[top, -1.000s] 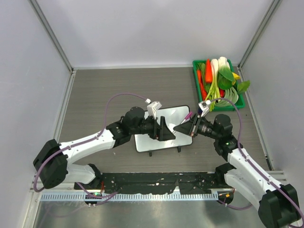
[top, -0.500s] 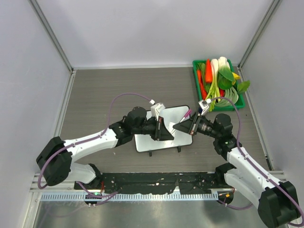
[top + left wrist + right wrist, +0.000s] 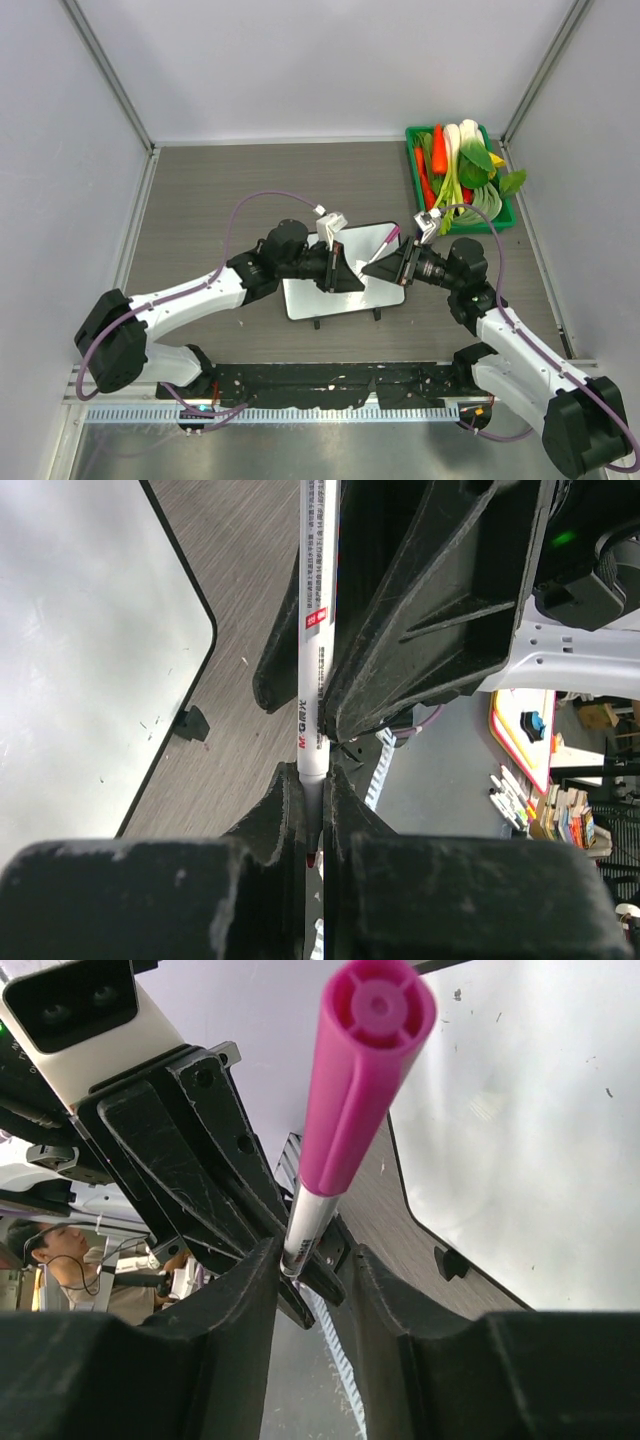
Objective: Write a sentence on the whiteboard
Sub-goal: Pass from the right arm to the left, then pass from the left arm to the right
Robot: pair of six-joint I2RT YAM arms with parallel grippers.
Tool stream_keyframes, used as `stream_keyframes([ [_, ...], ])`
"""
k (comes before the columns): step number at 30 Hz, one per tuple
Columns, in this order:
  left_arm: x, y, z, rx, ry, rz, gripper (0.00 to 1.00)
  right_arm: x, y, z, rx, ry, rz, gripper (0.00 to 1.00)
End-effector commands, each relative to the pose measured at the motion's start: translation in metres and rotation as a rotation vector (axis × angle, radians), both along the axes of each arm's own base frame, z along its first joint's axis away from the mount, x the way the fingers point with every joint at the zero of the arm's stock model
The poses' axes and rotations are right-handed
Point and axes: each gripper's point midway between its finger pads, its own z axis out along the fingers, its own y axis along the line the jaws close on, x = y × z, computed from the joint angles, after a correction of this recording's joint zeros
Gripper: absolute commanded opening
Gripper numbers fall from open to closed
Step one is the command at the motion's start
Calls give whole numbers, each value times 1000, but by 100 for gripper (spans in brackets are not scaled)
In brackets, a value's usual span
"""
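left arm (image 3: 190,300): is being held out from the near-left corner across the surface (image 3: 220,190), its wrist over the whiteboard.
left pincer (image 3: 312,785): is being kept together, clamped on the narrow lower end of the marker.
whiteboard (image 3: 312,300): is being carried flat on the middle of the surface, under both wrists. its white face is being shown with only a few small dark specks, and one black foot (image 3: 192,723) is being seen at its edge.
marker (image 3: 312,600): is being held tilted between the two pincers above the whiteboard, white barrel toward the left pincer, pink cap (image 3: 365,1070) toward the right arm.
right pincer (image 3: 312,1255): is being held slightly apart around the lower part of the barrel. a gap is being left on one side, so the marker is not being squeezed.
green tray (image 3: 411,150): is being kept at the far right of the surface, well apart from the whiteboard, filled with vegetables (image 3: 462,165).
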Motion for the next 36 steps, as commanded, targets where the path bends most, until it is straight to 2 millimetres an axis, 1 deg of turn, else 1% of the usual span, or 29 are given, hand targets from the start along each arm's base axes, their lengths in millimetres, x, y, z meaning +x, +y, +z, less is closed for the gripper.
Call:
stream_keyframes([
  [1, -1, 0, 27, -59, -65, -30, 0, -4, 1, 26, 48, -95, 26, 36],
  [8, -4, -3, 26, -69, -54, -55, 0, -5, 4, 31, 98, -88, 48, 35],
  [11, -2, -3, 25, -62, -55, -54, 0, -5, 4, 31, 96, -89, 53, 26],
  [16, -2, -3, 25, -53, -62, -57, 0, -8, 4, 28, 88, -88, 68, 25],
  [18, -3, -3, 25, -52, -59, -65, 0, -8, 4, 26, 87, -81, 66, 23],
  [21, -3, -3, 25, -50, -58, -68, 0, -8, 5, 27, 90, -82, 71, 15],
  [22, -3, -3, 25, -47, -61, -68, 0, -8, 5, 26, 88, -84, 71, 8],
  [23, -3, -3, 24, -42, -60, -64, 0, -8, 5, 26, 87, -82, 74, 4],
  [24, -2, -3, 25, -43, -62, -63, 0, -8, 5, 25, 87, -80, 76, 2],
  [27, -1, -1, 24, -37, -63, -56, 0, -10, 5, 27, 89, -95, 81, 1],
  [30, 5, 5, 21, -23, -65, -21, 1, -6, 3, 26, 69, -109, 54, 1],
  [31, 6, 8, 21, -19, -63, -10, 8, -6, 3, 25, 54, -111, 51, 1],
  [34, 10, 17, 22, -15, -68, 28, 52, -3, 1, 24, 27, -115, 31, 1],
  [35, 11, 21, 22, -14, -73, 44, 64, -3, 0, 22, 13, -117, 26, 1],
  [36, 12, 25, 23, -12, -78, 61, 73, -1, -1, 19, 4, -110, 15, 1],
])
